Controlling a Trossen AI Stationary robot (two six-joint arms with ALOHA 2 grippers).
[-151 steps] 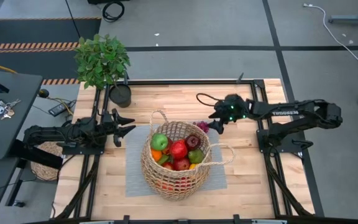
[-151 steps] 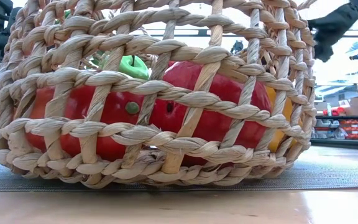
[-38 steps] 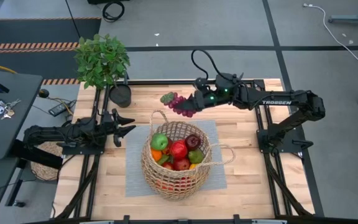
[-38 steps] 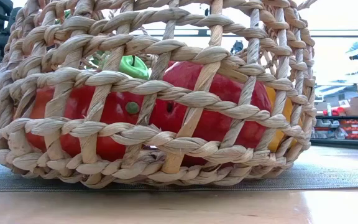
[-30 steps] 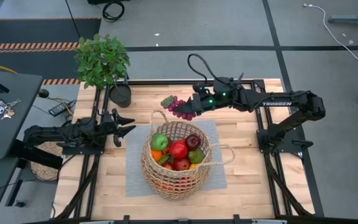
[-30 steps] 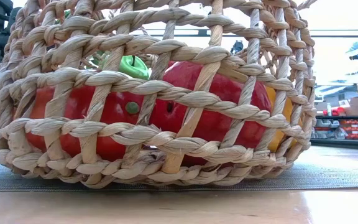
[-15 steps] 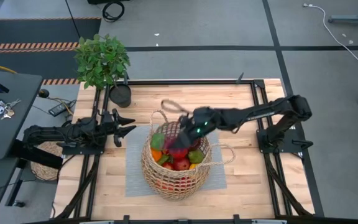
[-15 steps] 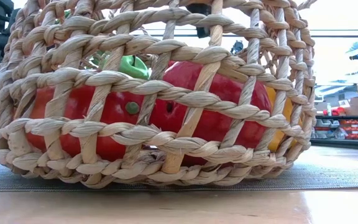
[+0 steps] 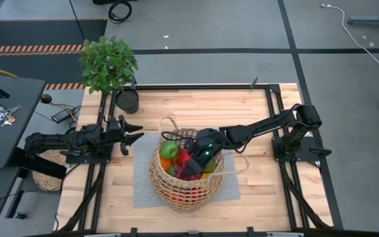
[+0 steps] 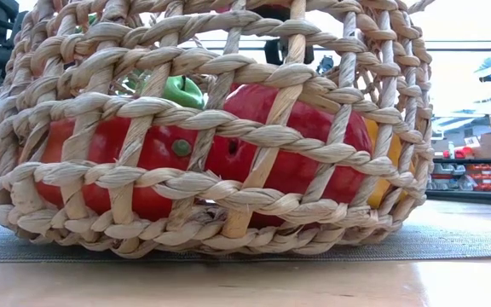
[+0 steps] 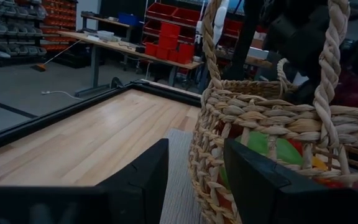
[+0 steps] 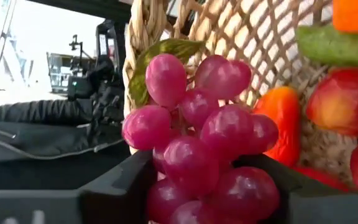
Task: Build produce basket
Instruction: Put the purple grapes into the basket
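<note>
The tan wicker basket (image 9: 176, 197) stands on a grey mat mid-table, full of produce: a green apple (image 9: 168, 150), red fruits (image 10: 288, 162) and an orange (image 9: 165, 160). My right gripper (image 9: 193, 158) reaches into the basket's mouth, shut on a bunch of purple grapes (image 12: 197, 143) with a green leaf (image 12: 166, 53). My left gripper (image 9: 131, 131) waits level at the table's left, its fingers (image 11: 145, 183) apart with nothing between them, pointing at the basket's wall (image 11: 253, 124). My right gripper pinches the grape bunch between its two fingers, one on each side of the bunch's lower grapes (image 12: 166, 199). The fingers slant down from the table's right side. The leafy end points away from the gripper, inside the basket's rim. Whether the bunch rests on the fruit below, I cannot tell.
A potted plant (image 9: 108, 62) in a black pot (image 9: 127, 101) stands at the table's far left corner. The basket's loop handles rise at its far side (image 9: 170, 124) and right side (image 9: 239, 164). Bare wood lies along the near and far edges.
My right gripper has carried the grape bunch from above the table beyond the basket's far rim toward the near edge and down into the basket's mouth, tipping its fingers downward. The basket and its fruit have stayed in place.
</note>
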